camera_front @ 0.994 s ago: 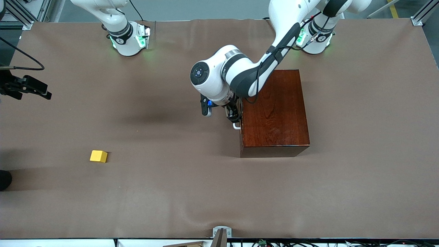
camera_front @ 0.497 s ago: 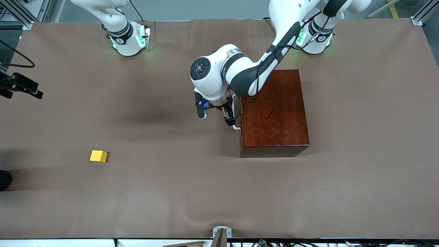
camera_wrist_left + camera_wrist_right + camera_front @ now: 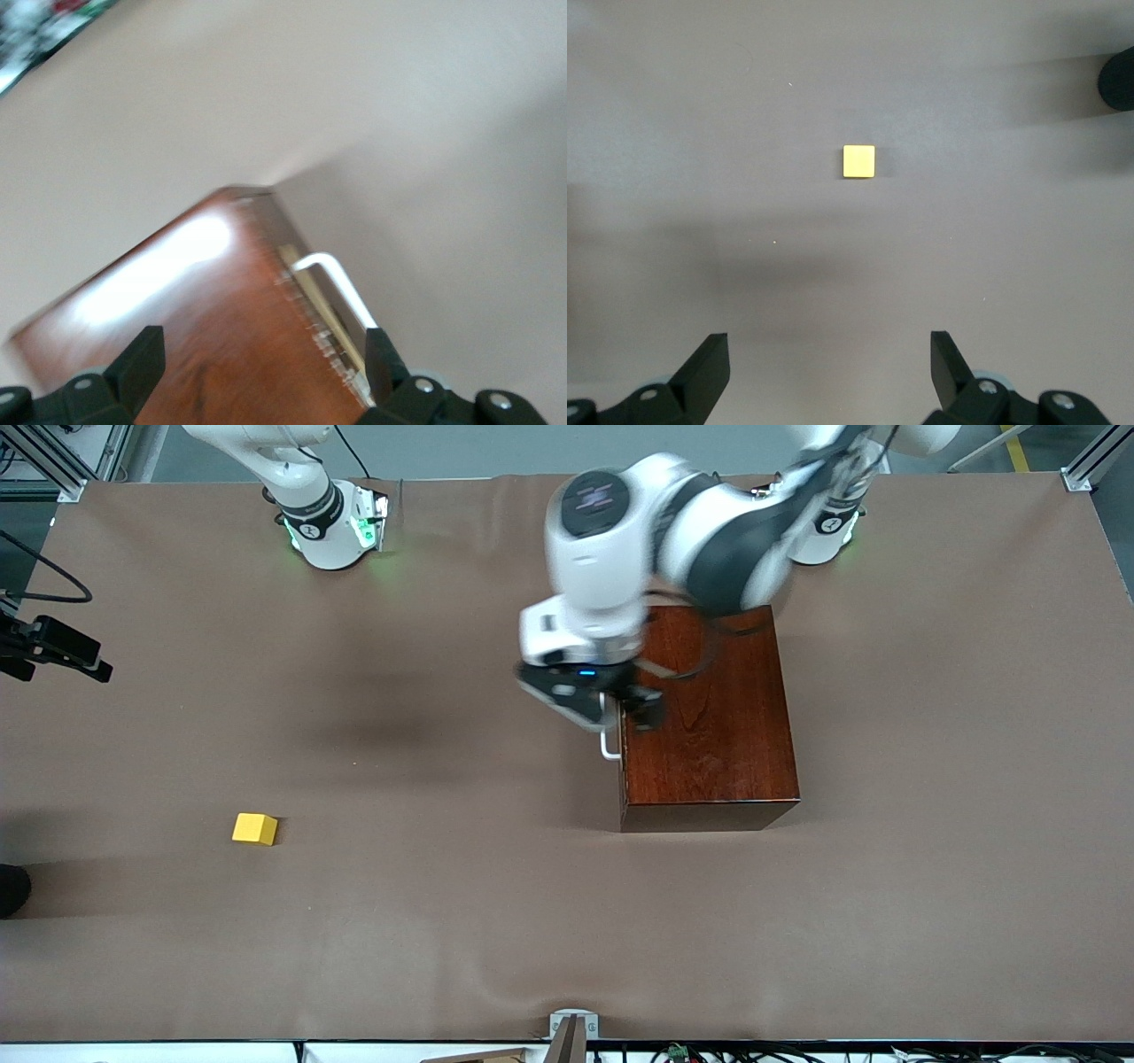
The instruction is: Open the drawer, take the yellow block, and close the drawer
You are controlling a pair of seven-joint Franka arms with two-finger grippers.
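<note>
Brown desk (image 3: 443, 957) is carrying the box (image 3: 709, 717) at frame centre, its drawer (image 3: 330, 310) nearly shut; the block (image 3: 254, 829) is lying lower in the frame toward the right arm's end. Left gripper (image 3: 607, 707) is hanging over the handle (image 3: 608, 746), fingers spread, empty. Right gripper (image 3: 828, 367), over the block, is gaping empty. The step in hand looks like lifting the left gripper away from the drawer; next, confirm full closure.

We see two white arms with glossy rounded shells and dark grey joint bands. Green lights glow at both bases, and black cables run along the left arm. The left gripper (image 3: 611, 707) is black with a blue light; both grippers' fingers (image 3: 704, 367) are black, wedge-shaped, with silver screws.
</note>
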